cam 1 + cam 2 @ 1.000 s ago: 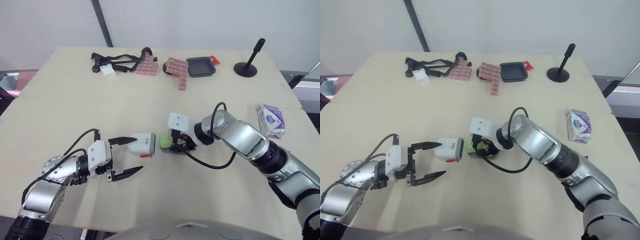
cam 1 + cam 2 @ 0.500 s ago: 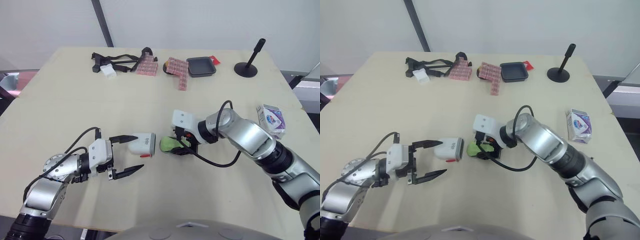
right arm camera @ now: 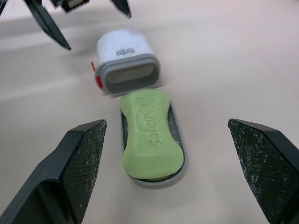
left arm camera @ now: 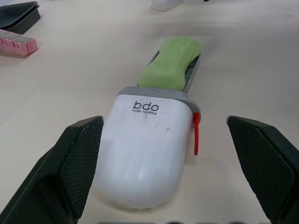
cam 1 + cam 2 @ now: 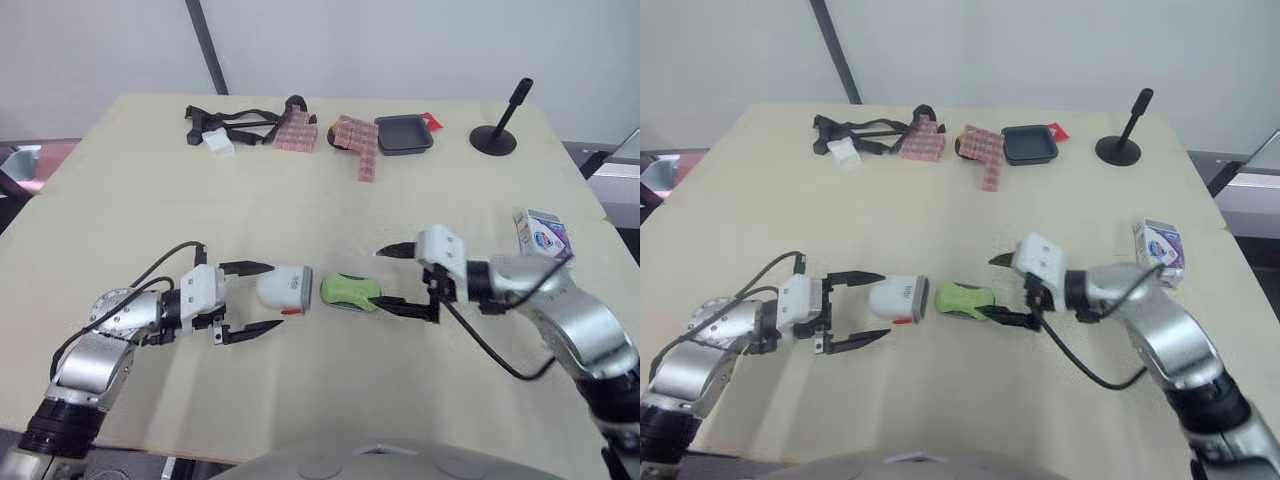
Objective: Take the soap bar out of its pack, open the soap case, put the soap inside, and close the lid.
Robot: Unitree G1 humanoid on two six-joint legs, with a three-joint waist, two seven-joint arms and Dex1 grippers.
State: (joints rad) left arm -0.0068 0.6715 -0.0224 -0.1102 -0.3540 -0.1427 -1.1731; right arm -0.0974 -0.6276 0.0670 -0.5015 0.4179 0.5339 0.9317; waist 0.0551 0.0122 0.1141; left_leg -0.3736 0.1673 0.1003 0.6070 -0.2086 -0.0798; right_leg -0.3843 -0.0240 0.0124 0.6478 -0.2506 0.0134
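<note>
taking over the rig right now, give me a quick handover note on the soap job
Left hand: open, fingers either side of the white case cover, which lies on its side with its mouth toward the soap.
Right hand: open, empty, just right of the soap.
Green soap: unwrapped, lying on the grey case tray, at the cover's mouth but outside it.
Soap pack: near the right edge of the table.
Done: soap out of pack, case open, soap on tray.
Left: probably push tray and soap into the cover to close it.
</note>
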